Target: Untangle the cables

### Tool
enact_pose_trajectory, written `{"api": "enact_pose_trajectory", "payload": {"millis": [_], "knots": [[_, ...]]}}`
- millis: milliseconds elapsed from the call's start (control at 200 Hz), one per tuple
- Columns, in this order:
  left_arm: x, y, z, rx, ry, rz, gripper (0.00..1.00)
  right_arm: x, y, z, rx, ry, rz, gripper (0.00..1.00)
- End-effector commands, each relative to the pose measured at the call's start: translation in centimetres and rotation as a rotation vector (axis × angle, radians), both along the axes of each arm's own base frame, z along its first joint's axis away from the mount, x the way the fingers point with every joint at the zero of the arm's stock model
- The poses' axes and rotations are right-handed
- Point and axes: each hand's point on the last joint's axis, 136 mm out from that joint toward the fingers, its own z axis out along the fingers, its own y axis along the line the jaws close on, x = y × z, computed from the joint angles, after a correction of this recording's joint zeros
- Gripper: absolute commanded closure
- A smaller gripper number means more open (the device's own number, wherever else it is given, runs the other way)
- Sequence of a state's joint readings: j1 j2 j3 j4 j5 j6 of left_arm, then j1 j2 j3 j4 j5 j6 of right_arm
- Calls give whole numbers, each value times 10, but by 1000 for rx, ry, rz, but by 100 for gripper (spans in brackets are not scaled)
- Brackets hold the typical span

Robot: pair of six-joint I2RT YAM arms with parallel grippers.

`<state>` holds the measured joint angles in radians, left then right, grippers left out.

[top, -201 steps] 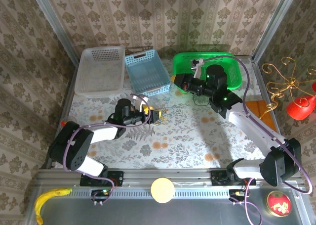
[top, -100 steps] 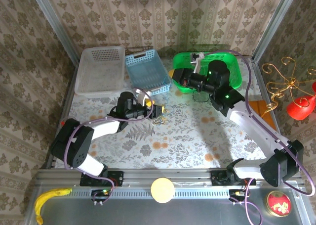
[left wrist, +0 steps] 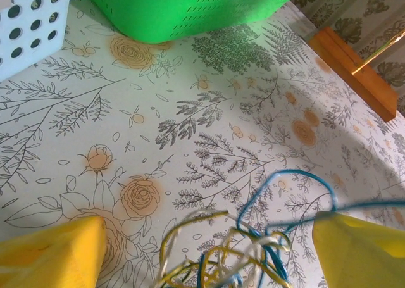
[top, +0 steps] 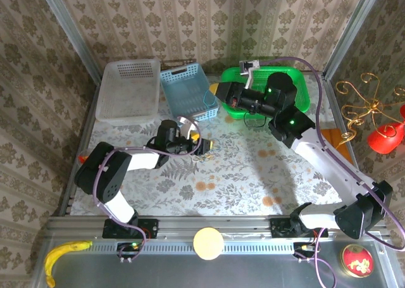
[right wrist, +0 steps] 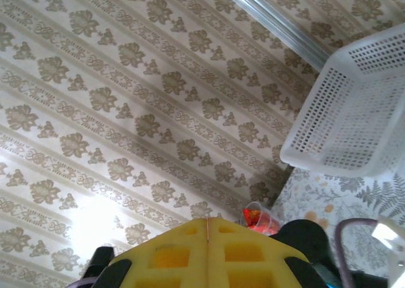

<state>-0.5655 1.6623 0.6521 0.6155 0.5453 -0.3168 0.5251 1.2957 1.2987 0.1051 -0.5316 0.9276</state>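
A tangle of yellow, blue and pale cables (left wrist: 253, 250) lies on the flowered tablecloth between the wide-apart yellow fingers (left wrist: 57, 253) of my left gripper (left wrist: 212, 253), which is open. From above, that gripper (top: 204, 145) sits mid-table with the tangle (top: 206, 150) at its tip. My right gripper (top: 218, 90) hangs over the gap between the blue and green baskets. Its yellow pads (right wrist: 183, 256) are pressed together. A thin blue-green cable (top: 207, 100) dangles in a loop from its tip over the blue basket's edge.
A white basket (top: 126, 88), a blue basket (top: 183, 88) and a green basket (top: 300, 88) line the back of the table. An orange wooden block (left wrist: 354, 73) lies at the right edge. A banana (top: 63, 253) and a pale ball (top: 208, 242) rest on the front rail.
My right gripper has moved up and left from the green basket's front towards the blue basket, with the blue-green cable hanging from it. The left wrist has crept to the right at the tangle.
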Motion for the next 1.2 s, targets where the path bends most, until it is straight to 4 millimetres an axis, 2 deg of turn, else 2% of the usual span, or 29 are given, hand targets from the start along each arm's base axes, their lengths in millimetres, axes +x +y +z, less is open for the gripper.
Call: {"api": "enact_pose_trajectory", "payload": {"millis": [0,245,325,425,510,595,730,830,895,905,925,1075,1190], "knots": [[8,-13,14,-34,-66,-24,15,-10,5,23,31,-39,20,100],[13,-21,9,-53,-61,-11,15,-18,23,24,31,-39,58,100],[15,-20,4,-51,-59,0,21,-20,25,30,35,-48,66,100],[13,-18,-5,-48,-41,0,34,-20,22,42,24,-71,54,100],[9,-14,-13,-46,-24,3,48,-19,12,66,23,-114,30,100],[6,-9,-21,-46,-9,13,55,-14,-3,91,43,-149,-8,100],[0,-1,-31,-39,9,25,57,-3,-36,134,99,-198,-79,100],[-3,4,-38,-33,21,32,61,3,-62,166,146,-240,-134,100],[-5,6,-42,-32,30,38,65,-3,-79,191,176,-278,-164,100],[-5,7,-43,-32,31,39,65,7,-77,187,171,-264,-168,100],[-6,7,-43,-33,34,40,66,11,-80,189,174,-262,-176,100],[-8,9,-49,-34,50,45,70,10,-102,230,221,-318,-205,100],[-9,10,-51,-39,55,47,68,14,-105,242,227,-327,-204,100]]}}
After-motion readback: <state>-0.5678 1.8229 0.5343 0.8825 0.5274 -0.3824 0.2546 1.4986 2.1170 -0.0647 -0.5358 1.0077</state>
